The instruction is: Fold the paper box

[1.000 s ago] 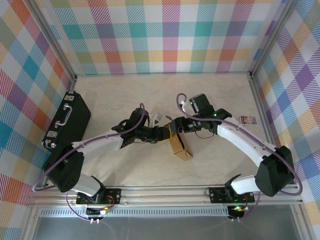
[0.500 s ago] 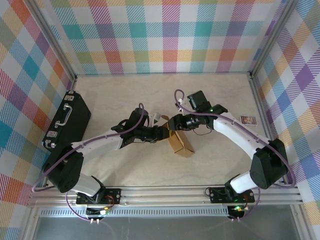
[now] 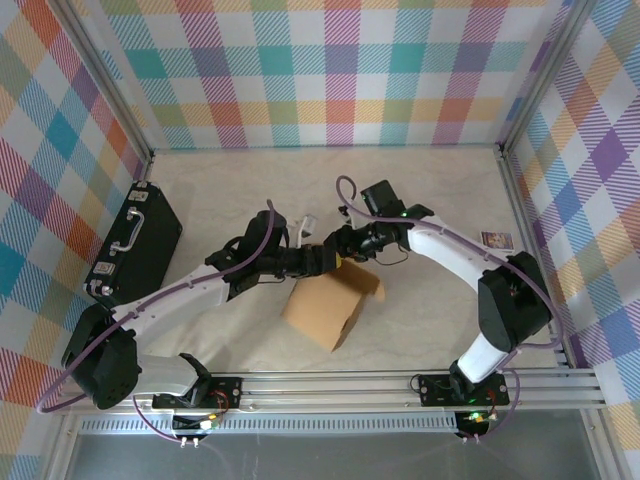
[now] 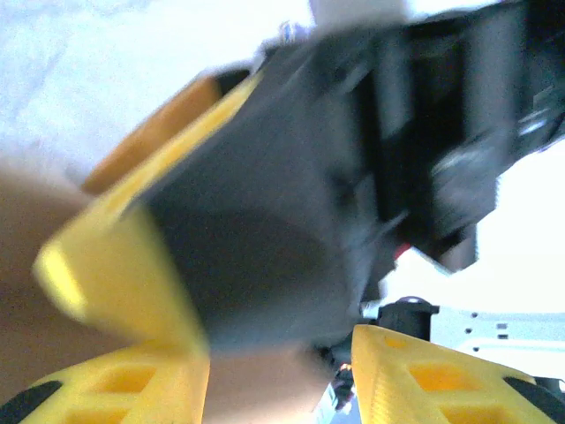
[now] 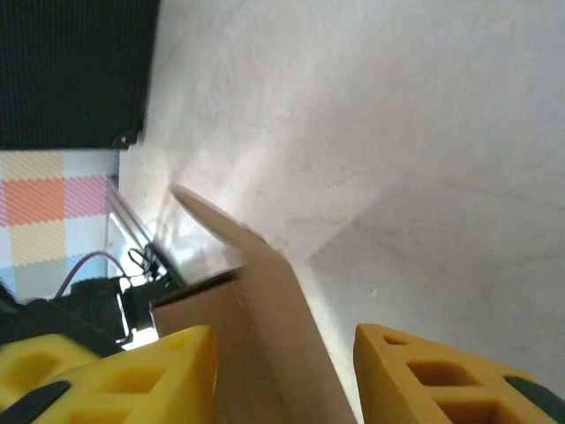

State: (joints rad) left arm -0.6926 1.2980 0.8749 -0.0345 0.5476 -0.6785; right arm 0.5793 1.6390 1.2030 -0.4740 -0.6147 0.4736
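Near table centre, squarish paper box

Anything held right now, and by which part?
Cardboard box: its far edge sits inside the right hand; left hand is there too. Actual grip cannot be told.

- The left arm stretches forward and to the right, with the left gripper clamped on the paper box.
- The right arm folds back leftward, and the right gripper pinches the same box, close beside the left gripper.
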